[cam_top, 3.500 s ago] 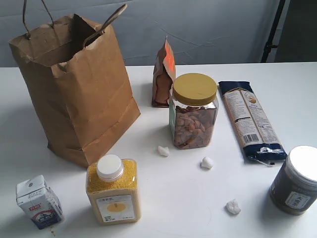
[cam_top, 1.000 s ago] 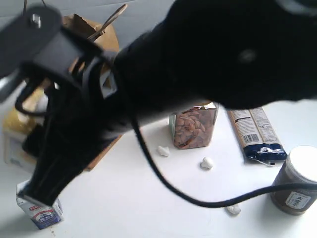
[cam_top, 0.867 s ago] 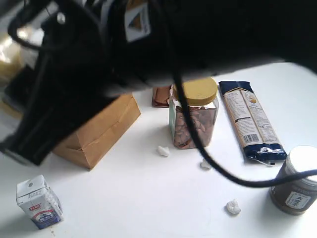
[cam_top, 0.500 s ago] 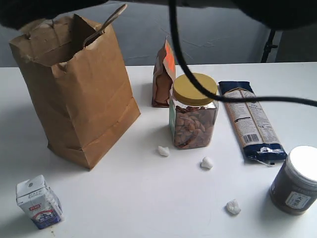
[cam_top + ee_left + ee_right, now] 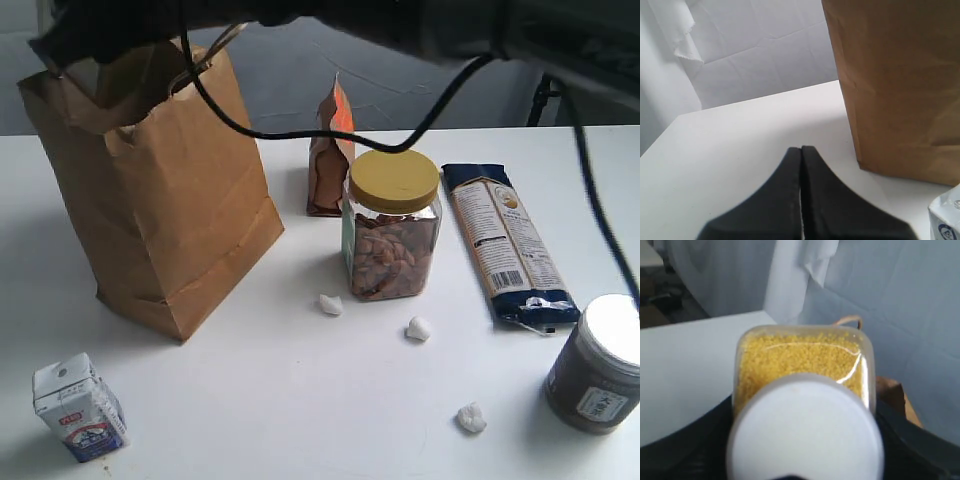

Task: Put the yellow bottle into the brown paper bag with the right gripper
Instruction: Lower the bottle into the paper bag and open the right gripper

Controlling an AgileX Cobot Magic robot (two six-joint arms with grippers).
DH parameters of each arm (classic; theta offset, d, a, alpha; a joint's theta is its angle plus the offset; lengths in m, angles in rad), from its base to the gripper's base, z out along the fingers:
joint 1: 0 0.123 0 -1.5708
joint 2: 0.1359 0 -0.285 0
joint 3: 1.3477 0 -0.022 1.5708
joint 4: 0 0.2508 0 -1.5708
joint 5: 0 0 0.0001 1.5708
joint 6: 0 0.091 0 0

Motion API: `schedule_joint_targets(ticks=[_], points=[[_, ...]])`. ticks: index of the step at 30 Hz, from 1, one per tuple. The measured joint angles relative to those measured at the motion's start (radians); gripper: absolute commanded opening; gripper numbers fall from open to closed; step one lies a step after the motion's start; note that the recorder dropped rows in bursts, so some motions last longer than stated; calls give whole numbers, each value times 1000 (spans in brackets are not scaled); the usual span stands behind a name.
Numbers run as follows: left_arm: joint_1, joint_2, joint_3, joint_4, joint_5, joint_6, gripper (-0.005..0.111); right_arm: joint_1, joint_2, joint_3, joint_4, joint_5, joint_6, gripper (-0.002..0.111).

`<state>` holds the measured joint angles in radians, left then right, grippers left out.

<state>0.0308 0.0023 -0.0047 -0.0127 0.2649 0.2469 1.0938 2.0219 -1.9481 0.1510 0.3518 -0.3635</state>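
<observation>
My right gripper (image 5: 85, 45) is clamped on the yellow bottle (image 5: 800, 365), jaws snug on its sides, held near the brown paper bag (image 5: 170, 200). Pickup and carry look done; lowering and release remain, I judge.

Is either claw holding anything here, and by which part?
The right claw grips the yellow bottle by its two sides, at the white cap end; exact contact is hidden. The left claw is shut and empty.
</observation>
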Motion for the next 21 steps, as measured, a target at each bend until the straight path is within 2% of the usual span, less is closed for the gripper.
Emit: schedule_joint_targets(ticks=[5,7,11,13,15,18,21], points=[[0,0,0,0,0,0,0,-26,86,-71,-28,122,0,1],[0,0,0,0,0,0,0,-32,99,-72,-33,149,0,9],[0,0,0,0,0,0,0,-36,114,-77,-40,173,0,43],[0,0,0,0,0,0,0,-36,115,-78,-40,175,0,65],[0,0,0,0,0,0,0,-36,115,-82,-42,166,0,78],[0,0,0,0,0,0,0,-36,108,-93,-43,139,0,79],[0,0,0,0,0,0,0,-36,101,-93,-43,135,0,74]])
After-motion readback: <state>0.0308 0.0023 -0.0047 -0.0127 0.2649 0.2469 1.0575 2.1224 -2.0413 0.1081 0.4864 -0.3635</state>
